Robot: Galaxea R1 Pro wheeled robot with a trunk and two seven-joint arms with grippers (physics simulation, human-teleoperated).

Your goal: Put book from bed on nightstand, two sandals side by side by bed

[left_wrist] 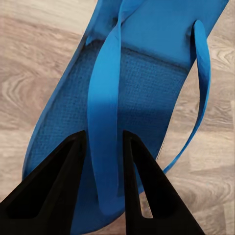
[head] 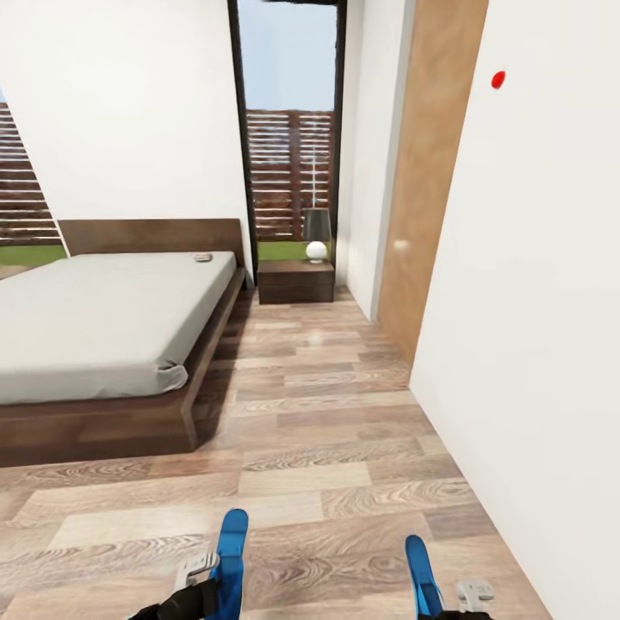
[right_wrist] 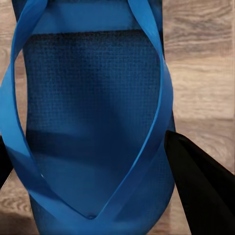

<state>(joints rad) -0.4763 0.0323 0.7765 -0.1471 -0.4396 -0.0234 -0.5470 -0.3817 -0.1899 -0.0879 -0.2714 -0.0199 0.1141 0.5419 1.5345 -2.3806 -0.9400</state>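
In the head view my two arms hold the two bright blue sandals low over the wood floor. The left gripper (left_wrist: pixel 105 138) is shut on the strap of one sandal (left_wrist: pixel 147 83), whose tip (head: pixel 232 551) sticks forward. My right gripper (right_wrist: pixel 85 147) has a finger on each side of the other sandal (right_wrist: pixel 93 88), which reaches forward (head: pixel 420 568) at lower right. Ahead on the left lies the bed (head: pixel 103 319), with the small book (head: pixel 203 257) near its headboard. The dark nightstand (head: pixel 295 280) stands beyond the bed's far corner.
A lamp (head: pixel 316 232) with a grey shade stands on the nightstand, in front of a tall window (head: pixel 293 155). A white wall (head: pixel 534 301) and a wooden panel (head: pixel 426 172) close off the right side. A floor strip (head: pixel 319 387) runs between bed and wall.
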